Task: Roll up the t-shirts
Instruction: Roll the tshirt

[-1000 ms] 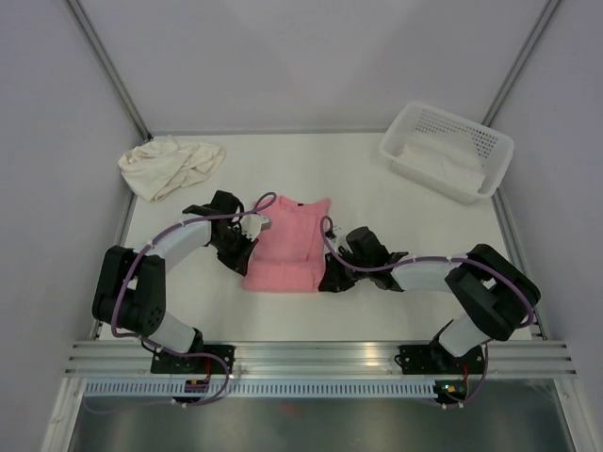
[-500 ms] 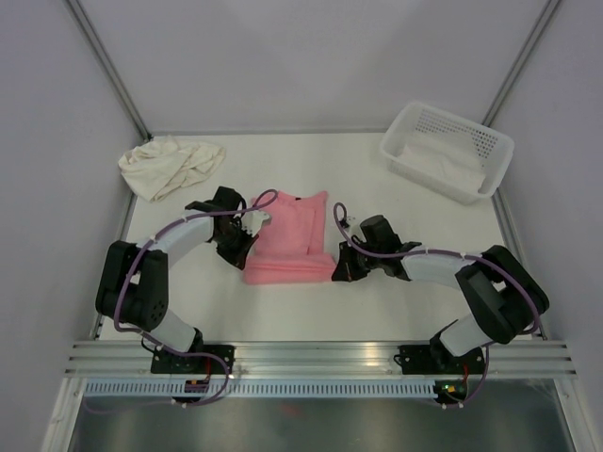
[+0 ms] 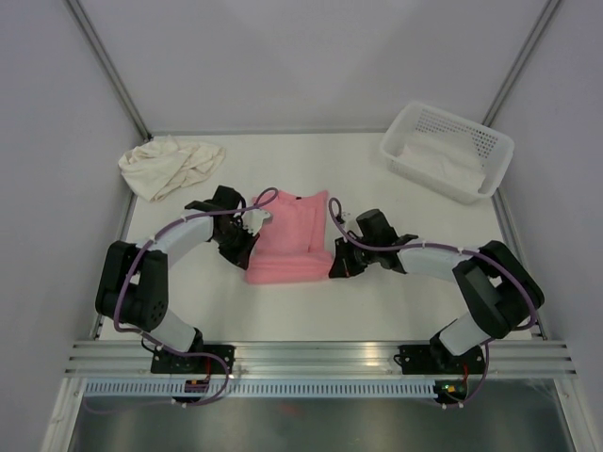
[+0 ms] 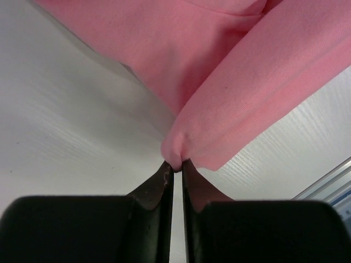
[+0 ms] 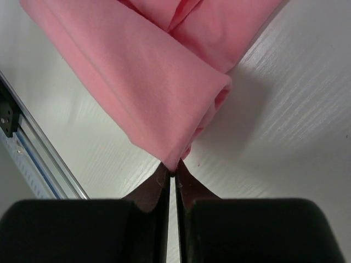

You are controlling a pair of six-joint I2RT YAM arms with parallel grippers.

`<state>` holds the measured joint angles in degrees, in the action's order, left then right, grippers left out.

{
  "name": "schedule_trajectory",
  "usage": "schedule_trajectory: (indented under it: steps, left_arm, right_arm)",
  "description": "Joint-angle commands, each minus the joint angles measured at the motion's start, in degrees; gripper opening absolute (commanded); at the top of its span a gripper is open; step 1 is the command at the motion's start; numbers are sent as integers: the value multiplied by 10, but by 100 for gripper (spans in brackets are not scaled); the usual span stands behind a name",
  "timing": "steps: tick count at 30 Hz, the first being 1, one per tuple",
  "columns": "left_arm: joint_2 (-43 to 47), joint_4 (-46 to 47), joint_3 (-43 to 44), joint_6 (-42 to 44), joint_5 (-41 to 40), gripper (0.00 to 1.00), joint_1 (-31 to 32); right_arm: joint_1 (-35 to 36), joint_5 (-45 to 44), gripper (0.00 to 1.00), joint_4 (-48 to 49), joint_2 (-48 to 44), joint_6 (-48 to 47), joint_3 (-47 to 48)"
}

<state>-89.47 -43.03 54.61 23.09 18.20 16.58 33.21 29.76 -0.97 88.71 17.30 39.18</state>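
Observation:
The salmon pink t-shirt (image 3: 290,235) lies folded into a narrow strip at the table's middle, its near end turned over into a thick roll (image 3: 287,272). My left gripper (image 3: 247,252) is at the roll's left end, shut on a pinch of pink fabric (image 4: 181,150) at its tips (image 4: 176,166). On the opposite end my right gripper (image 3: 336,266) is shut on the roll's edge (image 5: 164,109), the cloth nipped between its fingertips (image 5: 174,169). The cream t-shirt (image 3: 171,165) sits crumpled at the far left.
A white perforated basket (image 3: 415,108) with white cloth (image 3: 438,155) inside stands at the far right. The aluminium rail (image 3: 320,358) runs along the near edge, also visible as a rail (image 5: 33,159) in the right wrist view.
The shirt's near end has been turned over into a roll and shifted slightly away. The right gripper closed on the roll's right end; the left gripper kept its hold.

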Motion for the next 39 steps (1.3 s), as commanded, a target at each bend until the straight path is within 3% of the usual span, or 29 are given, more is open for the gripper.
schedule_trajectory:
  steps: [1, 4, 7, 13, 19, 21, 25, 31, 34, 39]
  left_arm:
    - [13, 9, 23, -16, 17, 19, -1]
    - [18, 8, 26, -17, 14, 36, -2]
    - [28, 0, 33, -16, 13, 43, -2]
    - [94, -32, 23, 14, 23, 46, -1]
    - [153, -33, -36, 89, -88, 48, 18]
    - [186, -33, -46, 120, -106, 51, 41]
    - [239, -19, -86, 157, -130, 55, 169]
    - [289, 90, -172, 225, -163, 70, 260]
    - [272, 150, -211, 252, -202, 70, 295]
    - [237, 214, -241, 275, -257, 70, 298]
  right_arm:
    - [-1, 9, 12, 23, 14, 5, 19]
    - [-1, 8, 25, 16, 15, 5, 20]
    - [-1, 5, 31, -10, 1, -11, 22]
    - [0, -4, 36, -72, -33, -33, 22]
    - [3, -118, 37, -134, -143, -96, 43]
    - [4, -140, 38, -125, -172, -138, 45]
    - [10, -104, 44, -11, -239, -189, 12]
    - [41, -51, 48, 69, -248, -302, -36]
    - [41, -57, 48, 107, -245, -311, -50]
    - [46, -26, 49, 118, -224, -309, -51]
